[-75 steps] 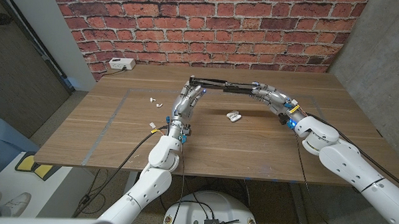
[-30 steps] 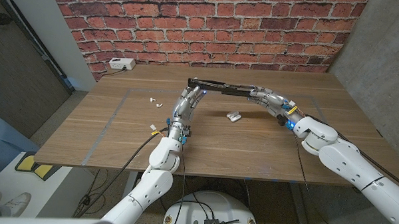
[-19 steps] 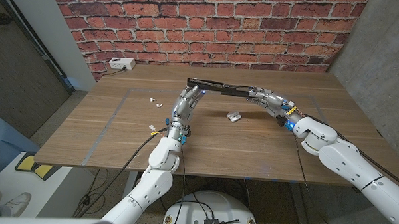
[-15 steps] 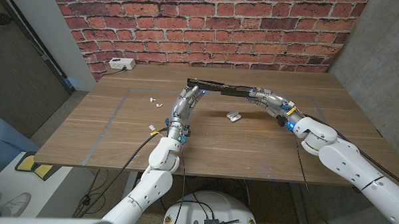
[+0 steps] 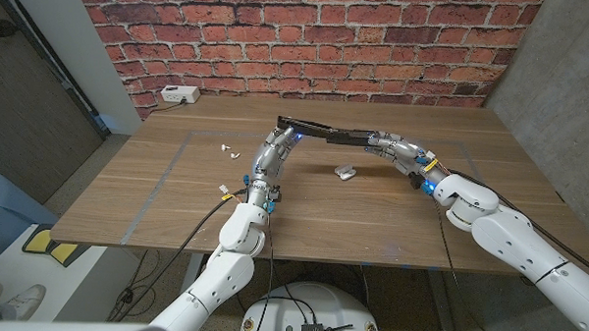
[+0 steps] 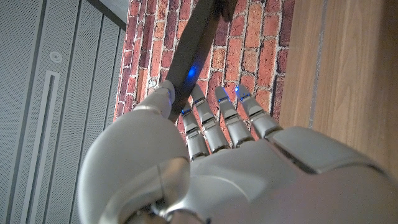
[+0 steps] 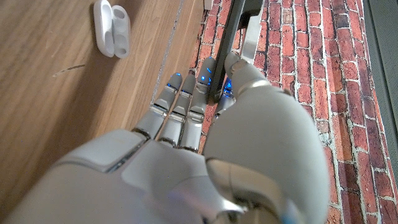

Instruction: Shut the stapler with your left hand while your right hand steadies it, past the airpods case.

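Upper centre of the head frame, the stapler (image 5: pixel 320 128) is held above the table (image 5: pixel 156 190), still spread open. Left hand (image 5: pixel 275 148) pinches one end, right hand (image 5: pixel 393 146) grips the other; closing remains.

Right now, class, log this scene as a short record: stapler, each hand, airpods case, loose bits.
stapler: open, both ends held up off the table
left hand: grips the stapler's left end
right hand: grips its right end
airpods case: open, on the table below the stapler
earbuds: loose, left of the left hand
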You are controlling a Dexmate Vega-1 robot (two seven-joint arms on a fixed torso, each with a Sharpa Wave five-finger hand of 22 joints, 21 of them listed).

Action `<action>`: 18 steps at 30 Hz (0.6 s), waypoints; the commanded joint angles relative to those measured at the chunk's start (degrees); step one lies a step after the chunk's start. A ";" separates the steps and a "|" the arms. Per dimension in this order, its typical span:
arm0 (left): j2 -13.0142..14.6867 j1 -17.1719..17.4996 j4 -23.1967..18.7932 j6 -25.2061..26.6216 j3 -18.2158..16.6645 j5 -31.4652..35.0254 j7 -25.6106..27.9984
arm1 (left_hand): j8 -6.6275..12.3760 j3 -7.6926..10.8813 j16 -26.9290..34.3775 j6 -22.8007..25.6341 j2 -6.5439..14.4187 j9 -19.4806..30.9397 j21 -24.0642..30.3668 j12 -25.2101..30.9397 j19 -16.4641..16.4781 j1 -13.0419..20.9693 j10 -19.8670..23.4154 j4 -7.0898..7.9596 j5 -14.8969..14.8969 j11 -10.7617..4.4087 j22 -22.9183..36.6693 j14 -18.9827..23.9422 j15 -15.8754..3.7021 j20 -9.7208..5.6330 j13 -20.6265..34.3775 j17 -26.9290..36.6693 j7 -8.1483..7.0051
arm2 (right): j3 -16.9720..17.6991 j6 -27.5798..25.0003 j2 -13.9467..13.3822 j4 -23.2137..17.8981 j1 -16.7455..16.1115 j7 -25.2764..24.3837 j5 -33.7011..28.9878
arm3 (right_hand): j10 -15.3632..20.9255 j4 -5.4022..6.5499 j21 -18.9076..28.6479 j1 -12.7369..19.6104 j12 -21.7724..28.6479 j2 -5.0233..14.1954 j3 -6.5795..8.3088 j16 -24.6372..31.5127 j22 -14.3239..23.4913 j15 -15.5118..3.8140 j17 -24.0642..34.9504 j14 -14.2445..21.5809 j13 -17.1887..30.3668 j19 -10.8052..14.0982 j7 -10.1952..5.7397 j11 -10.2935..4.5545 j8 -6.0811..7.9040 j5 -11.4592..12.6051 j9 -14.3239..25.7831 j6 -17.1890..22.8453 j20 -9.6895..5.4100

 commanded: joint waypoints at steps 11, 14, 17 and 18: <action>0.95 0.36 -2.64 1.48 0.46 4.17 3.95 | 14.55 5.88 -0.26 4.78 0.84 4.66 0.20 6.16 -0.24 1.72 7.76 4.95 0.14 -4.33 0.22 0.40 -9.76 1.03 8.83 0.49 -2.26 | 0.47 2.53 -0.55 0.23 -1.09 0.36 -2.22 | 4.46 0.42 0.68 0.34 0.40 0.80 0.00 -0.35 0.16 -9.04 0.39 0.25 0.39 0.26 0.59 -4.81 0.00 0.52 0.56 0.25 -0.05; 1.05 0.23 -2.87 1.68 0.56 4.78 4.32 | 14.73 5.84 -0.33 4.87 0.85 4.93 0.20 6.34 -0.28 1.72 7.71 4.99 0.09 -4.35 0.23 0.38 -9.69 1.07 9.13 0.56 -2.31 | 0.76 2.81 -0.88 -0.29 -1.46 -0.08 -2.80 | 4.48 0.39 0.72 0.36 0.43 0.78 -0.01 -0.39 0.17 -9.10 0.41 0.31 0.37 0.26 0.61 -4.75 -0.01 0.55 0.57 0.28 -0.01; 1.22 0.13 -3.15 1.85 0.65 5.50 4.68 | 14.85 5.83 -0.50 4.80 0.80 5.21 0.19 6.49 -0.36 1.73 7.60 4.99 0.04 -4.36 0.25 0.22 -9.64 1.10 9.43 0.58 -2.33 | 0.88 3.52 -1.28 -0.74 -1.76 -0.36 -4.04 | 4.50 0.38 0.77 0.37 0.42 0.75 -0.02 -0.48 0.18 -9.08 0.43 0.30 0.30 0.28 0.60 -4.79 -0.03 0.57 0.56 0.32 0.00; 1.31 0.12 -3.29 1.94 0.67 5.68 4.78 | 14.92 5.81 -0.52 4.85 0.79 5.29 0.19 6.54 -0.35 1.73 7.57 5.00 0.03 -4.36 0.25 0.21 -9.63 1.13 9.52 0.60 -2.38 | 0.97 3.56 -1.42 -0.96 -1.87 -0.51 -4.24 | 4.48 0.39 0.78 0.36 0.42 0.75 -0.05 -0.47 0.18 -9.07 0.46 0.32 0.30 0.27 0.61 -4.72 -0.06 0.57 0.56 0.29 0.00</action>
